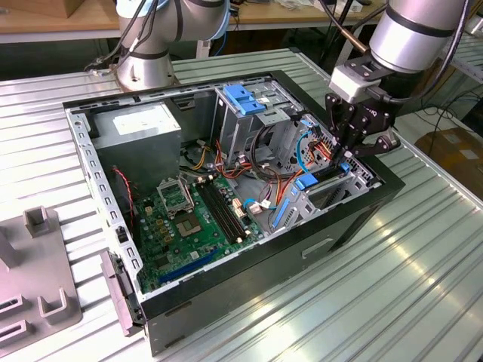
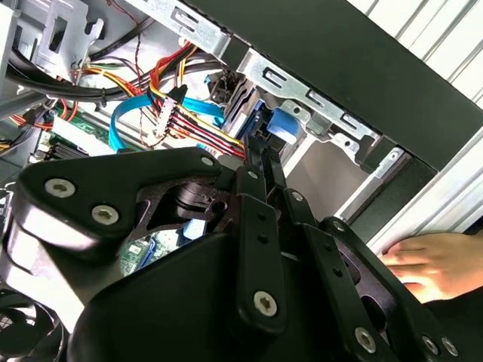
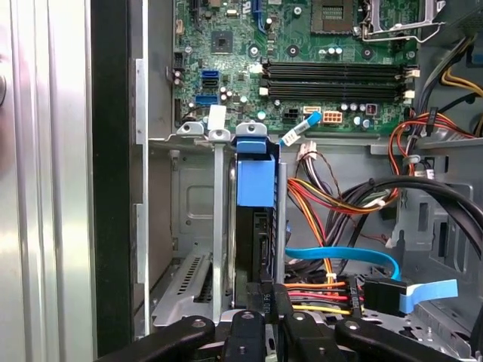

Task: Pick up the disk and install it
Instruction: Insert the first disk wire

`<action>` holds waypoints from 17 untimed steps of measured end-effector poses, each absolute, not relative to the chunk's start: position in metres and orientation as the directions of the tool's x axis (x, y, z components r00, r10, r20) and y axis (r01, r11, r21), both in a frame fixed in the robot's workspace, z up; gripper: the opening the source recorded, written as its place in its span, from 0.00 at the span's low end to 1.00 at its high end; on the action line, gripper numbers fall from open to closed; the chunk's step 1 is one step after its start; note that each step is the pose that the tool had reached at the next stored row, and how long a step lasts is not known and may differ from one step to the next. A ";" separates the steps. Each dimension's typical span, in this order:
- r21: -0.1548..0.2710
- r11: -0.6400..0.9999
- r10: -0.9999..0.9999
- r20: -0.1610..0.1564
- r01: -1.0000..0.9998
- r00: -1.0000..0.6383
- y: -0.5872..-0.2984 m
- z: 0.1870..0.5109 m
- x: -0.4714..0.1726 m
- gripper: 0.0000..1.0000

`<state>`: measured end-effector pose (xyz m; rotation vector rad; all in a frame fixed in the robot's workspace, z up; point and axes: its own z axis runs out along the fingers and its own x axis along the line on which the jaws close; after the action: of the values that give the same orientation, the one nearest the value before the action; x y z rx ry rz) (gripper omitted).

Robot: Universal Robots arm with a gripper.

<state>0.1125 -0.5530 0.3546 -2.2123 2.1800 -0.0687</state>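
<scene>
Blue plastic rail and dark metal body: the disk (image 3: 253,226), a flat rectangular drive, stands on edge in a slot of the grey sheet-metal drive bay (image 3: 198,226) at the front corner of the open black computer case (image 1: 355,219). In the first wrist view its long axis runs straight away from the tool toward the green motherboard (image 3: 302,68), with the blue tab at the far end; its flat faces lie parallel to the bay's wall.

Black metal tool (image 1: 349,157): fingers drawn narrow, closed on the near edge of the disk, seen in both wrist views (image 2: 256,162).

Bundle of red, yellow and orange wires (image 3: 332,204) and a flat light-blue data cable (image 3: 339,256): beside the disk, inside the case.

Second blue plastic latch (image 1: 243,98): on top of the taller metal cage, well apart from the tool.

Grey power-supply box with white label (image 1: 139,124): at the rear corner of the case; its print cannot be read.

Ribbed silver metal table (image 1: 423,279): carries the case.

A person's hand (image 2: 434,260): resting at the table's edge in the second wrist view.
</scene>
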 end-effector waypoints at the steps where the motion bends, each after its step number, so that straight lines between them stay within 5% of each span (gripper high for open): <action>1: -0.056 -0.015 -1.000 0.007 -0.998 0.014 -0.553 0.355 0.112 0.16; 17: -0.056 -0.003 -1.000 0.007 -0.998 0.003 -0.553 0.350 0.111 0.16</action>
<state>0.1111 -0.5532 0.3495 -2.1995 2.1931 -0.0690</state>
